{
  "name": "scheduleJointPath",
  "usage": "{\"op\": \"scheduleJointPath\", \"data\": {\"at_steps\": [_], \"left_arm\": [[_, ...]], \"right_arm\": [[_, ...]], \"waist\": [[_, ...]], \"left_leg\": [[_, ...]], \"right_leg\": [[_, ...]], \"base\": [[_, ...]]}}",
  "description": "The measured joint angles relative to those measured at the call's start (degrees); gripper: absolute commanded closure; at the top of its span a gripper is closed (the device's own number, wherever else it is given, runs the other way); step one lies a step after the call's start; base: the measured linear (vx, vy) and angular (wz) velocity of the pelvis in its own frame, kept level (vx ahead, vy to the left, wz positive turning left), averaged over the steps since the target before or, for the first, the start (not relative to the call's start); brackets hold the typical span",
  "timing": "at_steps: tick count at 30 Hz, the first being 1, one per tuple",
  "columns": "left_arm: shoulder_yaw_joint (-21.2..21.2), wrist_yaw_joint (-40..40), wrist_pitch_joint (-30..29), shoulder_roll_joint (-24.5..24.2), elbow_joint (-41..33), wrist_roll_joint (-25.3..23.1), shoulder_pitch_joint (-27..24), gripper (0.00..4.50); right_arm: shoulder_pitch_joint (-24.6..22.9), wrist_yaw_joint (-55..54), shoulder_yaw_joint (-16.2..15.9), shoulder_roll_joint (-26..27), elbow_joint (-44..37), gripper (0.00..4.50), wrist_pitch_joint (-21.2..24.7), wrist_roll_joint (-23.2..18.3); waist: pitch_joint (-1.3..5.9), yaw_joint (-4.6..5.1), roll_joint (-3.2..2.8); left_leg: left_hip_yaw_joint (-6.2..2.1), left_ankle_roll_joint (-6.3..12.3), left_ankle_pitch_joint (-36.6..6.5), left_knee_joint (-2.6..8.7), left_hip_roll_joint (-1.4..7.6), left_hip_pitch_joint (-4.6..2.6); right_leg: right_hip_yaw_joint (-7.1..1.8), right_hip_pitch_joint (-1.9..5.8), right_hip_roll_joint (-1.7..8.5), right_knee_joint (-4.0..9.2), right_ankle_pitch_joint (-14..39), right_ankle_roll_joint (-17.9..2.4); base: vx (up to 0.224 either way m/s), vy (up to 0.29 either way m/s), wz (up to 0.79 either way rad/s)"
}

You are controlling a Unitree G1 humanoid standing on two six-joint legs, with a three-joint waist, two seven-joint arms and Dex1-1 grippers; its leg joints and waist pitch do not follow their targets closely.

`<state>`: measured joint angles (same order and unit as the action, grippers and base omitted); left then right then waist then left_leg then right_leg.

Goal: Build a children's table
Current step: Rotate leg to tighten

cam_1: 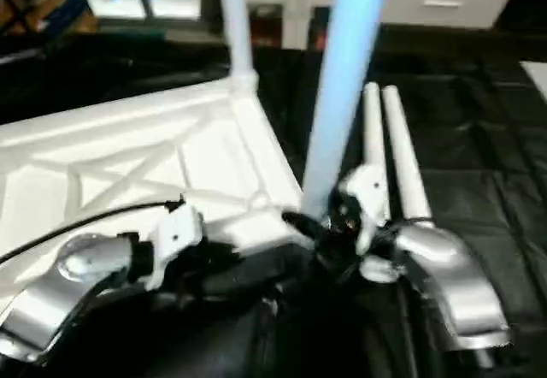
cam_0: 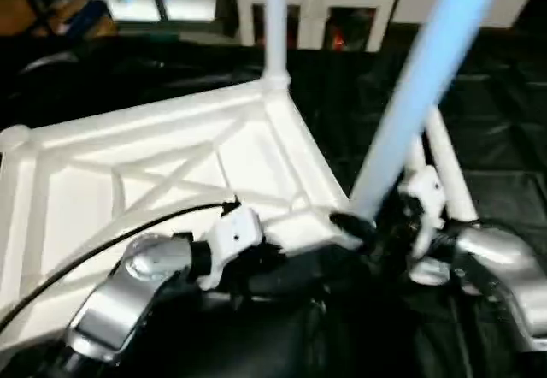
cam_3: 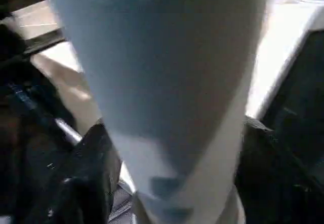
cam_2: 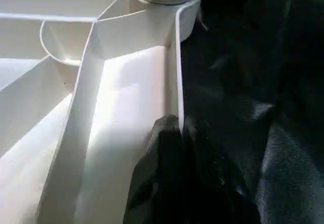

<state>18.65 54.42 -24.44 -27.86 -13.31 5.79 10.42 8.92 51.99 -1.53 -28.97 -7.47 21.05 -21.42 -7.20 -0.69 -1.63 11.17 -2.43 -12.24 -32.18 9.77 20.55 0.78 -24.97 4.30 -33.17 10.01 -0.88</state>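
Currently tabletop lies ribs-up on the black-draped table, one leg upright in the far corner socket. Left hand is pinched together on the near rim wall. Right hand straddles a tilted leg at the near corner socket; can't tell if it's clamped. Two spare legs lie just beside it, with bare cloth beyond.

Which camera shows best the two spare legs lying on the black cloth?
The right eye view: both spare legs lie side by side there on the black cloth, beyond the right end effector. In the left eye view the tilted leg hides much of them. The left wrist view catches perhaps one end.
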Motion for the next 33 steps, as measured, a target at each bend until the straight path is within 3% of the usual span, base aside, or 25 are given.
{"op": "scheduleJointPath", "data": {"at_steps": [3, 6, 8, 15, 25, 28, 31, 33], "left_arm": [[-0.2, 0.4, 0.9, -1.2, 0.3, 1.0, 0.0, 4.5], [-0.3, 0.5, 1.5, -1.5, 1.1, 1.2, 0.1, 4.5], [-0.5, 0.8, 1.9, -1.7, 1.4, 1.2, 0.0, 4.5], [-0.8, 1.3, 2.0, -1.9, 1.4, 1.4, -0.3, 4.5], [-0.7, 1.2, 2.2, -1.7, 1.9, 1.2, 0.1, 4.5], [-0.6, -1.3, 0.5, 0.8, 2.9, 0.0, 1.3, 4.5], [0.5, -6.5, -2.6, 5.0, 4.6, -2.4, 3.3, 4.5], [0.7, -12.6, -6.2, 10.9, 6.8, -4.7, 5.4, 4.5]], "right_arm": [[-0.2, 3.0, 1.4, -1.8, -0.1, 1.38, -0.5, -1.3], [0.0, 4.0, 2.4, -2.2, -0.1, 1.38, -0.5, -2.3], [0.0, 4.0, 2.4, -2.2, 0.1, 1.72, -0.5, -2.8], [0.0, 5.1, 2.1, -1.5, 0.1, 2.27, -0.5, -3.8], [-0.1, 3.6, 2.1, -0.7, 0.3, 2.51, -0.8, -3.2], [0.1, -1.9, 2.1, 2.3, 0.7, 2.53, -0.6, -1.0], [1.5, -12.0, 2.2, 6.9, 1.5, 2.54, 1.6, 2.0], [3.6, -22.9, 3.6, 14.0, 3.4, 2.55, 2.9, 4.9]], "waist": [[-0.05, -0.26, -0.12], [-0.1, -0.1, -0.13], [-0.16, 0.25, -0.13], [-0.18, 0.48, -0.15], [-0.18, 0.47, -0.14], [-0.17, 0.48, -0.1], [-0.19, 0.57, 0.01], [-0.09, 0.7, 0.11]], "left_leg": [[-0.03, 0.04, 0.0, -0.17, 0.12, 0.31], [0.04, 0.02, 0.0, -0.25, 0.14, 0.13], [0.08, -0.03, 0.0, -0.34, 0.15, -0.03], [0.16, -0.16, 0.1, -0.38, 0.15, -0.02], [0.15, -0.16, 0.1, -0.53, 0.19, -0.05], [0.15, -0.29, 0.2, -0.66, 0.19, -0.19], [0.14, -0.69, 0.0, -0.64, 0.19, -0.7], [0.11, -0.75, 0.0, -0.62, 0.17, -0.92]], "right_leg": [[0.07, -0.17, -0.07, -0.05, 0.0, 0.0], [0.02, -0.07, -0.06, -0.04, 0.0, 0.0], [-0.01, 0.09, -0.02, -0.09, 0.0, 0.0], [-0.03, 0.1, 0.02, -0.09, -0.1, 0.0], [-0.03, 0.1, 0.01, -0.32, -0.1, 0.0], [-0.07, 0.29, 0.03, -0.45, -0.1, -0.1], [-0.05, 1.09, 0.06, -0.24, 0.1, 0.3], [-0.05, 1.31, 0.07, 0.06, 0.2, 0.5]], "base": [[0.0, 0.0, 0.0], [0.0, 0.0, 0.0], [0.0, 0.0, 0.0], [0.0, 0.0, 0.0], [0.0, 0.0, 0.0], [0.0, 0.0, 0.0], [0.0, 0.0, 0.0], [0.0, 0.0, 0.0]]}}
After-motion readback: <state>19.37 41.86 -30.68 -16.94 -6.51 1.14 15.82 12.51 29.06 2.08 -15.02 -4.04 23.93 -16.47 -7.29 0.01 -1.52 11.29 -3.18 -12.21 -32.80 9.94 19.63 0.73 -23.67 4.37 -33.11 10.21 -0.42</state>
